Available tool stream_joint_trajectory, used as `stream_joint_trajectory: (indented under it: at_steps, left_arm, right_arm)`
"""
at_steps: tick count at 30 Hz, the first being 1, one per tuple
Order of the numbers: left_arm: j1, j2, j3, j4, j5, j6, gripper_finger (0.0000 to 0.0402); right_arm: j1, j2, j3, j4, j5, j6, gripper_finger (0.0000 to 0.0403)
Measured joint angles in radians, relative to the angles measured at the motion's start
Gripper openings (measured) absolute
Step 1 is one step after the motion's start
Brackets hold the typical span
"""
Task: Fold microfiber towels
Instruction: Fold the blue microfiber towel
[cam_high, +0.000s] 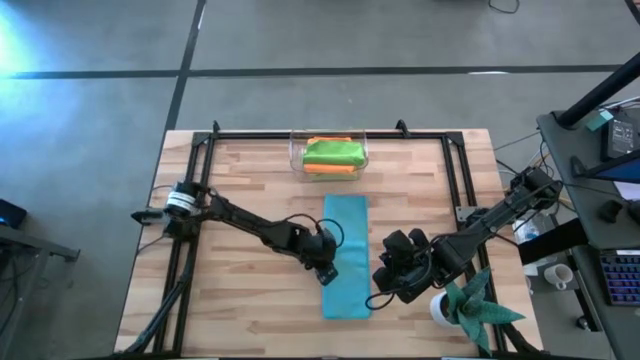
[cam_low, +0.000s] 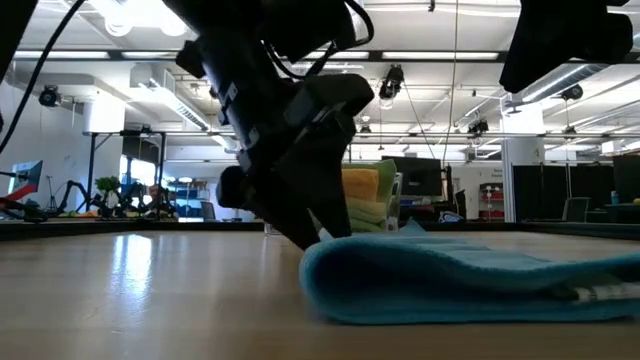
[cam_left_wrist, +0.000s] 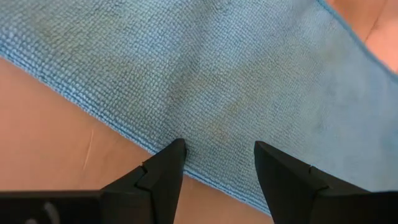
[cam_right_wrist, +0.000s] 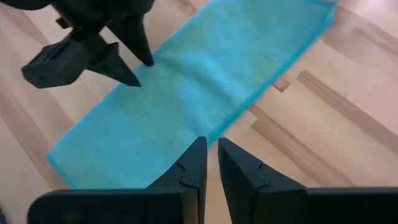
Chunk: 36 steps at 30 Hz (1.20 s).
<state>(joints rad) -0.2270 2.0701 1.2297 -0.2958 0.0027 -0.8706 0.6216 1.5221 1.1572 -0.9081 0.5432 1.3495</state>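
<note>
Light blue towel (cam_high: 345, 255) lies folded into a long strip mid-table. Left gripper (cam_high: 325, 268) presses its spread fingers on the strip's edge; right gripper (cam_high: 385, 282), nearly closed, hovers beside, empty.

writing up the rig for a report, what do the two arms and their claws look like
Both arms are dark, slim and jointed. The left arm has a white band near its base, with thin black cables looping at each wrist. Each claw, left claw and right claw, ends in two matte black, wedge-shaped fingers tapering to points.
</note>
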Motion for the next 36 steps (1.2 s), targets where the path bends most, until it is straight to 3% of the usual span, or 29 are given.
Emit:
stream_joint_trajectory:
  at_steps: [10,14,23,31,36]
  left_arm:
    - [-0.088,-0.194,-0.013,-0.126,-0.213,0.143,0.0182]
    - [-0.114,-0.273,-0.006,-0.194,-0.24,0.221,0.0182]
    - [-0.14,-0.306,0.0,-0.204,-0.246,0.298,0.0182]
    - [-0.251,-0.341,0.0,-0.247,-0.251,0.45,0.0182]
    - [-0.332,-0.354,0.001,-0.247,-0.319,0.494,0.0182]
  right_arm:
    - [0.023,0.0,0.0,0.002,-0.002,-0.057,0.0038]
    - [0.04,0.0,0.0,0.002,-0.001,-0.091,0.0038]
    - [0.067,0.0,0.0,0.022,-0.001,-0.04,0.0038]
    - [0.074,0.001,0.0,0.138,-0.078,-0.089,0.0038]
    - [0.074,0.002,0.0,0.261,-0.098,-0.09,0.0038]
